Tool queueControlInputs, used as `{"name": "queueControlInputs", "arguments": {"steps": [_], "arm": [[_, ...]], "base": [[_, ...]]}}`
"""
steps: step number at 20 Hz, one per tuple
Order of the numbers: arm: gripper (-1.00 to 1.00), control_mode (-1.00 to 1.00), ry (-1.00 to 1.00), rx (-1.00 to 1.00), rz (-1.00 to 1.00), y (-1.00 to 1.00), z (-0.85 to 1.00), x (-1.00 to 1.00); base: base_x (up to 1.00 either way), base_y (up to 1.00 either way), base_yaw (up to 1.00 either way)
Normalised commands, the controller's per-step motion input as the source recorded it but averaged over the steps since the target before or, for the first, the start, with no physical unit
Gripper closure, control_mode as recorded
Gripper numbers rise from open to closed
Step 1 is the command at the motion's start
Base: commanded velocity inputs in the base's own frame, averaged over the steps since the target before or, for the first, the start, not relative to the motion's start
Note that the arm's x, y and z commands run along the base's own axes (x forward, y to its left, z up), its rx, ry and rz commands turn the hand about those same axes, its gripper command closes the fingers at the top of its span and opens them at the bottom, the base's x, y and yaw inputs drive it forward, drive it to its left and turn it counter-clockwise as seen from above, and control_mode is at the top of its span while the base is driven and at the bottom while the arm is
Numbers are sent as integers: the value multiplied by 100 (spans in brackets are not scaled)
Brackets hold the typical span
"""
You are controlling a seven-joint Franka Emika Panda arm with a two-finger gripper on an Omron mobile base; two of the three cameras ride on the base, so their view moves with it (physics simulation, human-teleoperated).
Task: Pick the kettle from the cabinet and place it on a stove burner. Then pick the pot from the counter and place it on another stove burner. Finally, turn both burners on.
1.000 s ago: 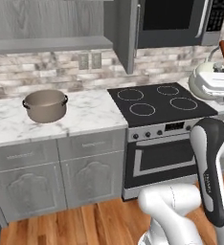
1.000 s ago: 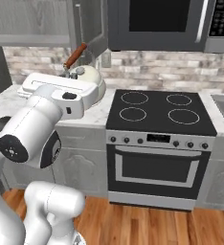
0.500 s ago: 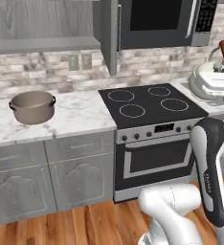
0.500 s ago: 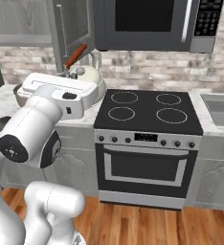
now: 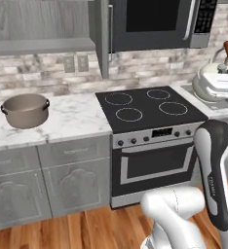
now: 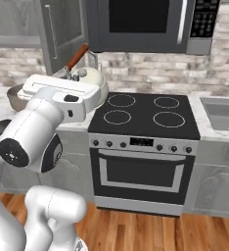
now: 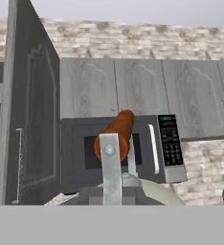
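Since a second ago the base has driven along the counter (image 5: 82,116), bringing the cooktop (image 6: 146,115) squarely ahead, so the kettle (image 6: 89,81), carried at its 6 o'clock, looks ready to set down, though I cannot tell how the jaws stand.

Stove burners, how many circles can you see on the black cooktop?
4. On the cooktop: back left burner, back right burner, front left burner, front right burner. All are bare; none appears hidden.
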Motion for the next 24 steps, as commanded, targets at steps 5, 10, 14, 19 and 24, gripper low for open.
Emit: {"name": "queueControlInputs", "arguments": {"steps": [5,10,14,19,24], "arm": [[100,100,0,0,0,0,0,0],[100,100,0,0,0,0,0,0],[100,100,0,0,0,0,0,0],[100,100,0,0,0,0,0,0],[100,100,0,0,0,0,0,0]], "base": [[47,-25,7],[48,-26,8],[48,-32,8],[32,-47,6],[35,-44,5]]}}
